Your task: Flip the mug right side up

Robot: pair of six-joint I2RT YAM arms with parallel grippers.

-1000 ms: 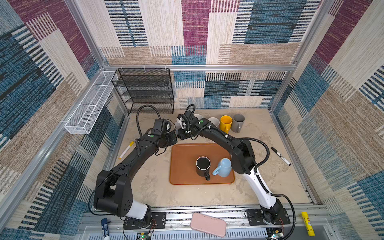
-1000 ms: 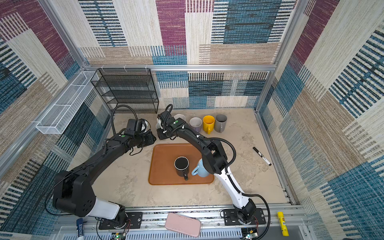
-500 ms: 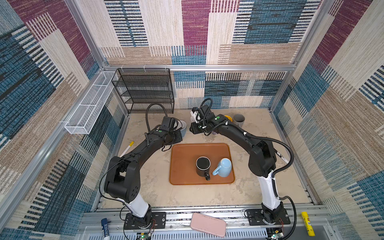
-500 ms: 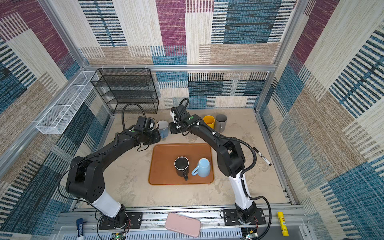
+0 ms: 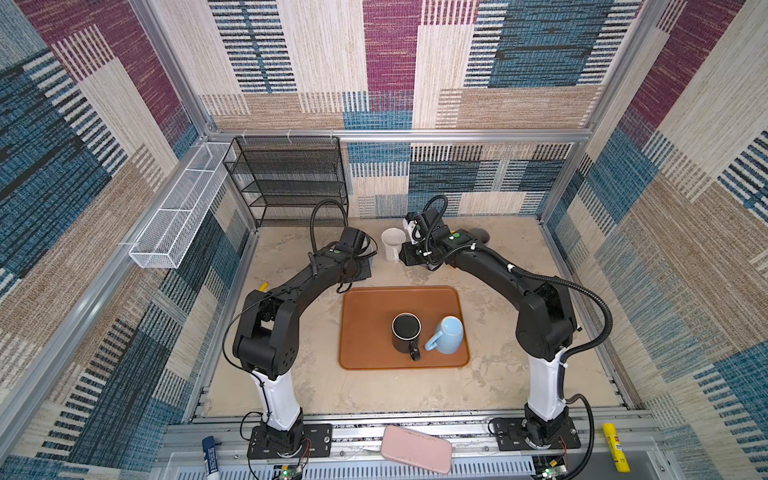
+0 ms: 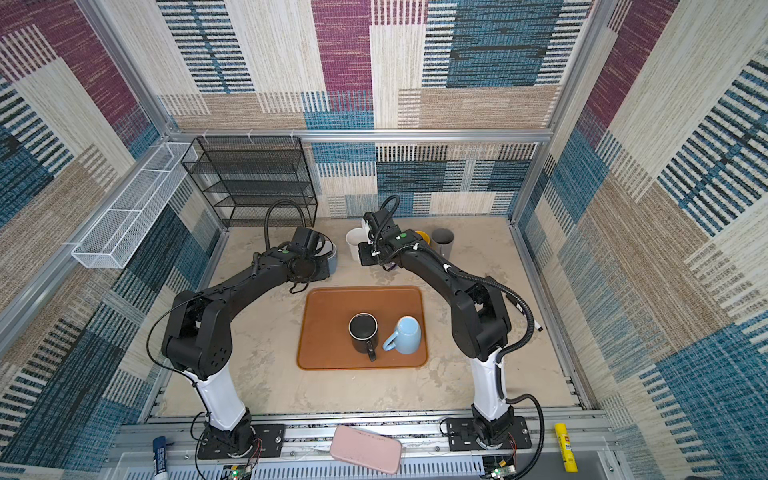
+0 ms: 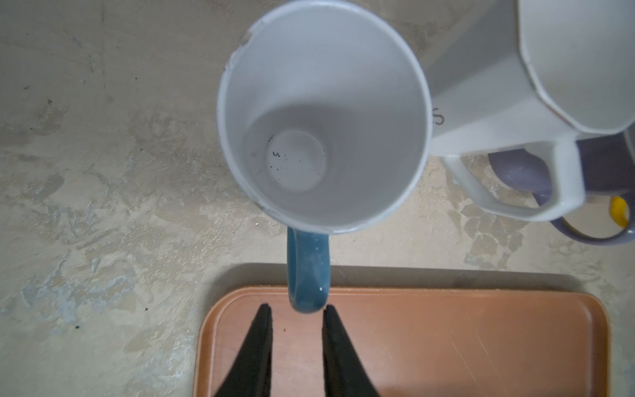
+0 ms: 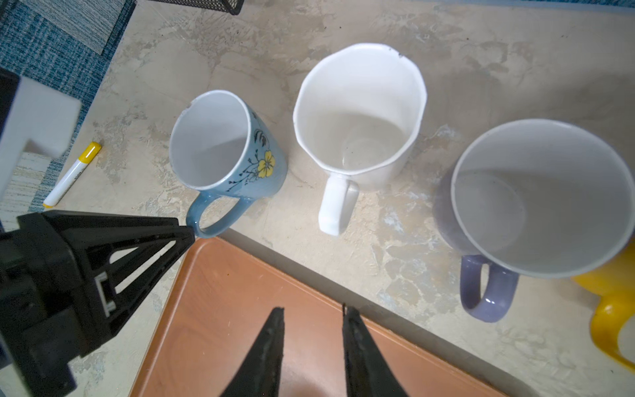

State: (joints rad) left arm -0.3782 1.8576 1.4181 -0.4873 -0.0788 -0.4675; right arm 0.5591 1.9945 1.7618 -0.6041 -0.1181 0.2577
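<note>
Parted since meeting earlier, left end effector (image 7: 296, 306) and right end effector (image 8: 312, 308) hang slightly open, empty. Top views mostly hide the upright floral mug (image 8: 220, 144); wrist views show its handle at left's tips. Mottled counter (image 8: 378, 223), patchwork walls (image 5: 374, 62).

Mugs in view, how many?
7: black mug, light blue mug on the tray; floral mug, white mug, purple mug, yellow mug, grey mug behind it. Arms may hide more.

Glossy glazed blue flowered mug (image 8: 240, 161), matt smooth tray (image 5: 374, 307), metal mesh rack (image 5: 291, 183) at eleven o'clock, rough tabletop (image 5: 316, 386).
</note>
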